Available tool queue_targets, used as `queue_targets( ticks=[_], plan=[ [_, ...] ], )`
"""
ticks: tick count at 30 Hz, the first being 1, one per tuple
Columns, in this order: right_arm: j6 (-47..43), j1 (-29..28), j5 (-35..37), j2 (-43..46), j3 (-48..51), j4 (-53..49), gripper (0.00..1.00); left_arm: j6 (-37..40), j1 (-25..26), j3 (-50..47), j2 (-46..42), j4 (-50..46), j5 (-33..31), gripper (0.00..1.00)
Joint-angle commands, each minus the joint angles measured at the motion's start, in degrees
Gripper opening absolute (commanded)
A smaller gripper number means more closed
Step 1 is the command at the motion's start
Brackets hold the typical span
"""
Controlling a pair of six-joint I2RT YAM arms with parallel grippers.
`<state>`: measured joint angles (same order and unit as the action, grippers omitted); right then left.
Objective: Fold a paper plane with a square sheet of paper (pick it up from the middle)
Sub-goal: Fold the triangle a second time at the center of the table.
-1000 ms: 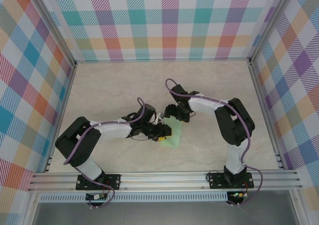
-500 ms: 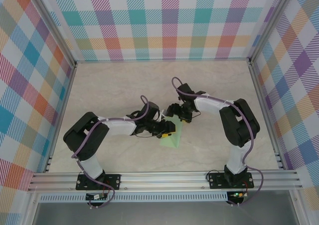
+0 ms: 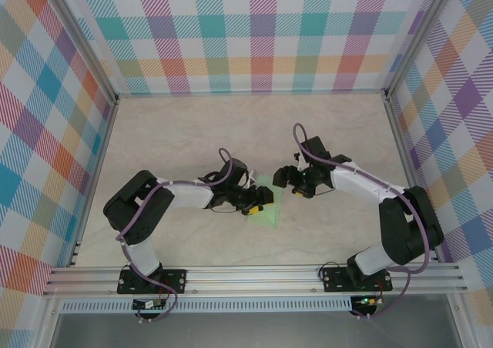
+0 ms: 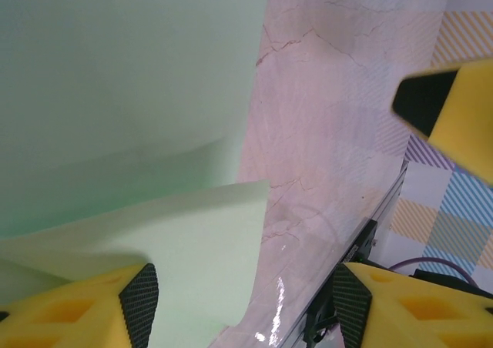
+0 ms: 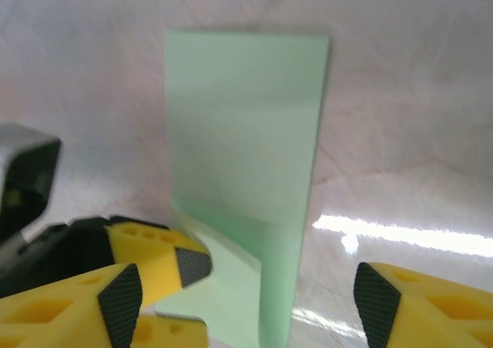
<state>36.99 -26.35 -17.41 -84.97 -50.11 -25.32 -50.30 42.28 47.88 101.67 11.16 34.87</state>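
**Paper creased, plane not yet shaped**

The paper (image 3: 268, 209) lies on the tabletop (image 3: 177, 132), near its middle and a little toward the near edge. From above it reads as a pale green, four-sided piece with no pointed nose. The right wrist view shows it as a narrow rectangle with a crease across it and a flap lifting at the near end. That suggests a first fold or two is in place, though I cannot tell exactly how many layers there are.

The left fingers (image 4: 139, 298) are spread apart and low at the paper's left side. One pad is over the raised flap and the other is over bare tabletop, with nothing pinched between them. The right fingers (image 5: 416, 309) are also released and wide apart. They stand just off the paper's far right corner and face it without touching it.

Judged from this, the task is at an early stage. The nose corners, the centre fold and the wings all look undone. Before another fold, the loose flap probably needs pressing flat, or it may spring back open.
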Motion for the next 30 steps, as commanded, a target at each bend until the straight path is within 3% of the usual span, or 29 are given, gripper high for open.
queue_targets(
  ticks=[1,5,10,22,30],
  plan=[
    [-0.64,-0.02,-4.46,2.27,2.97,2.44,0.69,-0.01,0.13,1.19,0.54,1.16,-0.85,0.57],
    [-0.52,-0.02,-9.16,1.9,5.15,5.57,0.55,0.18,0.14,1.13,0.22,0.41,-1.16,0.46],
    [-0.87,-0.02,-12.3,-0.89,5.43,7.55,0.41,0.47,0.08,1.03,0.14,-0.33,-1.34,0.41],
    [-2.19,-0.11,-13.81,-6.65,3.98,8.59,0.35,0.71,0.05,1.25,0.08,-1.44,-1.45,0.39],
    [-2.32,-0.04,-14.92,-8.99,3.76,10.04,0.23,0.98,0.06,1.31,-0.2,-1.97,-1.12,0.38]
  ],
)
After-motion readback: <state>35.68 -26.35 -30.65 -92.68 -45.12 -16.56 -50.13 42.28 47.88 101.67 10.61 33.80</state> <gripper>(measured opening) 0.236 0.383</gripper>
